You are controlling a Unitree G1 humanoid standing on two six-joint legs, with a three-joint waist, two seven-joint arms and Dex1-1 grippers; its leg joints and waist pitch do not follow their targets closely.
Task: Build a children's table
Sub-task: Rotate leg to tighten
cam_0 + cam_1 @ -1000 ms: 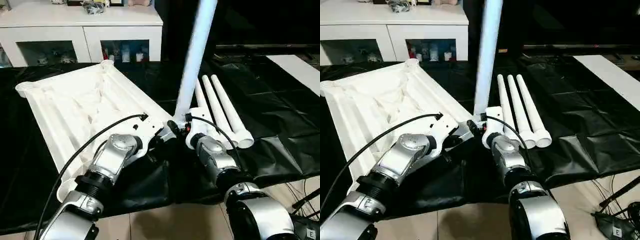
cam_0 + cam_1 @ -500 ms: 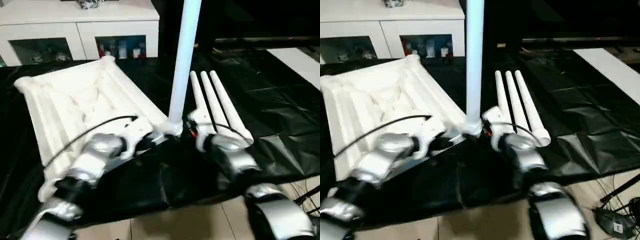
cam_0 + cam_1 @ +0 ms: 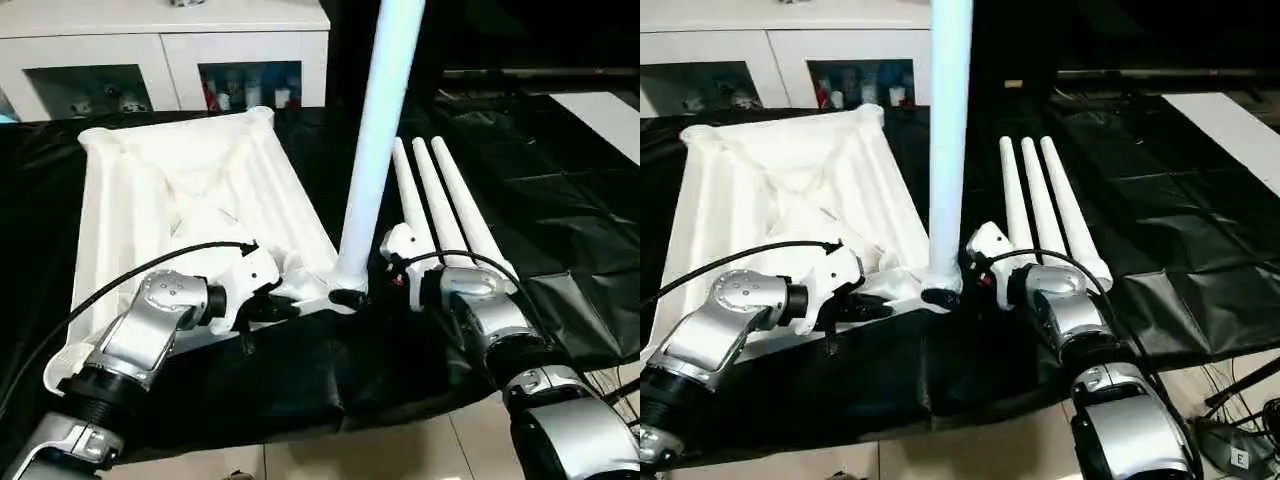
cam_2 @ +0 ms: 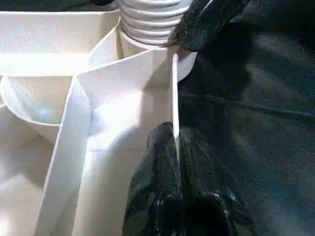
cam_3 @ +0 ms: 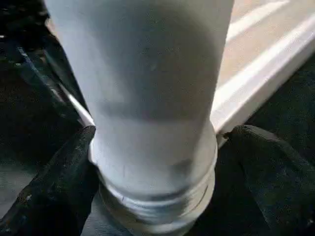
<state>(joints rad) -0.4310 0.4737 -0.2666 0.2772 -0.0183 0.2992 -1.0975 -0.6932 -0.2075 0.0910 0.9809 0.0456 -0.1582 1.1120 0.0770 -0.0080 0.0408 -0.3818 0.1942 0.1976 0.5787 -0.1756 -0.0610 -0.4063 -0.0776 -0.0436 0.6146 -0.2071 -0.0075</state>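
The white table top (image 3: 180, 190) lies upside down on the black-draped work table, ribbed side up. One white leg (image 3: 385, 120) stands upright in its near right corner socket (image 3: 940, 292); its threaded base (image 4: 147, 24) shows in the left wrist view. My left gripper (image 3: 288, 302) is shut on the thin rim wall (image 4: 174, 98) of the top beside that socket. My right gripper (image 5: 157, 147) is open, one finger (image 5: 59, 187) on each side of the leg's base. Three more white legs (image 3: 440, 200) lie side by side to the right.
A white cabinet (image 3: 160, 50) with small items on its shelves stands behind the work table. A white board (image 3: 610, 115) lies at the far right. The black cover (image 3: 560, 230) is wrinkled. Cables (image 3: 1230, 440) lie on the floor at the near right.
The head camera has shifted. My right gripper's fingers have spread wider around the leg's base. My left gripper keeps its hold on the rim.
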